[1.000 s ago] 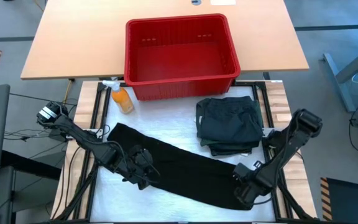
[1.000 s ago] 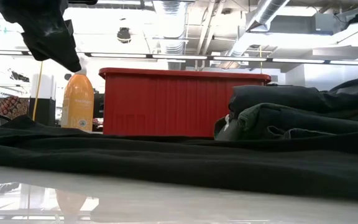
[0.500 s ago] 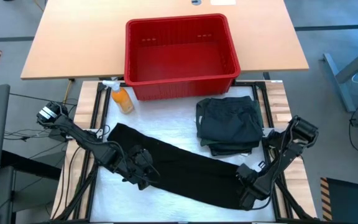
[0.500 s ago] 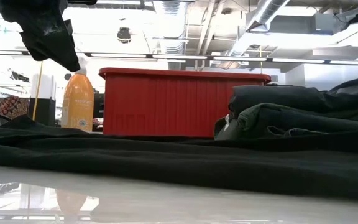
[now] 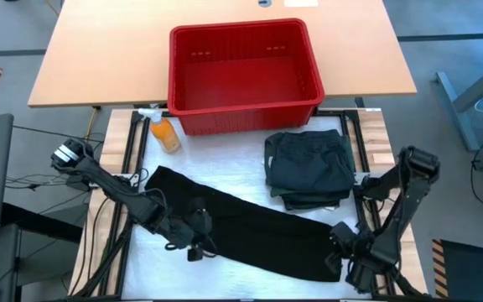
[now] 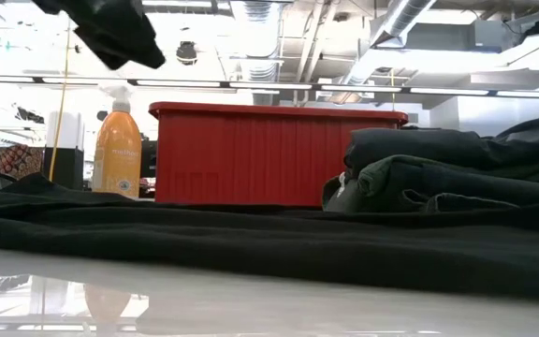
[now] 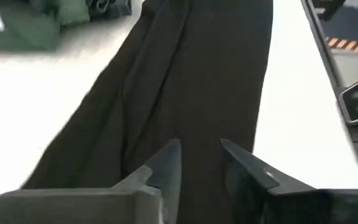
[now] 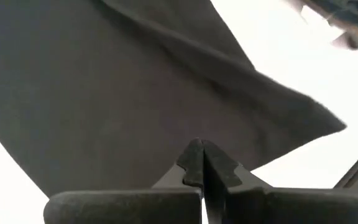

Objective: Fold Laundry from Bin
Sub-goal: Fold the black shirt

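Red bin [image 5: 243, 74] at 12 o'clock looks emptied, folded stack [image 5: 310, 168] at 3, long black cloth [image 5: 241, 222] unfolded across the surface; left hand [image 5: 198, 241] released, right hand [image 5: 360, 267] clenched empty.

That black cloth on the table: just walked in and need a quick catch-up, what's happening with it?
The long black cloth lies spread across the table, being laid out for folding. The left gripper hovers over one end, jaws slightly apart with nothing between them. The right gripper is shut at the other end. A folded pile sits beside it, and the red bin is empty.
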### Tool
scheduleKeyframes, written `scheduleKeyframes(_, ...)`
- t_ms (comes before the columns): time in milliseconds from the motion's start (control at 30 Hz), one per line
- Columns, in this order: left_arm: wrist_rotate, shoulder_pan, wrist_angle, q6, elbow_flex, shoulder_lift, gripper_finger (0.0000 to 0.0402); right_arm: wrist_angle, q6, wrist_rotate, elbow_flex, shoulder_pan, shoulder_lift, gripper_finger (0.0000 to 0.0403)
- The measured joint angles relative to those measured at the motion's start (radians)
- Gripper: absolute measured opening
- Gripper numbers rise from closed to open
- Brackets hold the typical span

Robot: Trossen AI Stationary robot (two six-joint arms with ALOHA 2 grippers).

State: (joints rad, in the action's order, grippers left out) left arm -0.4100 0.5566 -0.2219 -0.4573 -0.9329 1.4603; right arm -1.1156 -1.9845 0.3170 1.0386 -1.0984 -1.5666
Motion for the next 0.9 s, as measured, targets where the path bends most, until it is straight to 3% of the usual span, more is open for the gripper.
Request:
scheduleKeyframes(167,-0.012,-0.061,0.011,0.14,0.002,0.092,0.0142,0.122,-0.002,0.02,0.0,-0.005,-0.047,0.0017)
scheduleKeyframes(300,0.008,-0.134,-0.016,0.099,0.0,0.143,0.0167,0.19,-0.001,0.026,0.0,0.003,-0.075,0.0017)
scheduleKeyframes(433,0.013,-0.187,-0.035,0.113,0.001,0.175,0.0171,0.218,0.002,0.042,0.0,0.009,-0.078,0.0017)
scheduleKeyframes(700,0.145,-0.221,-0.063,0.176,0.001,0.177,0.0171,0.241,0.045,0.178,0.051,0.02,-0.079,0.0017)
scheduleKeyframes(900,0.107,-0.216,-0.083,0.204,-0.001,0.218,0.0171,0.237,0.056,0.184,0.053,0.035,-0.079,0.0017)
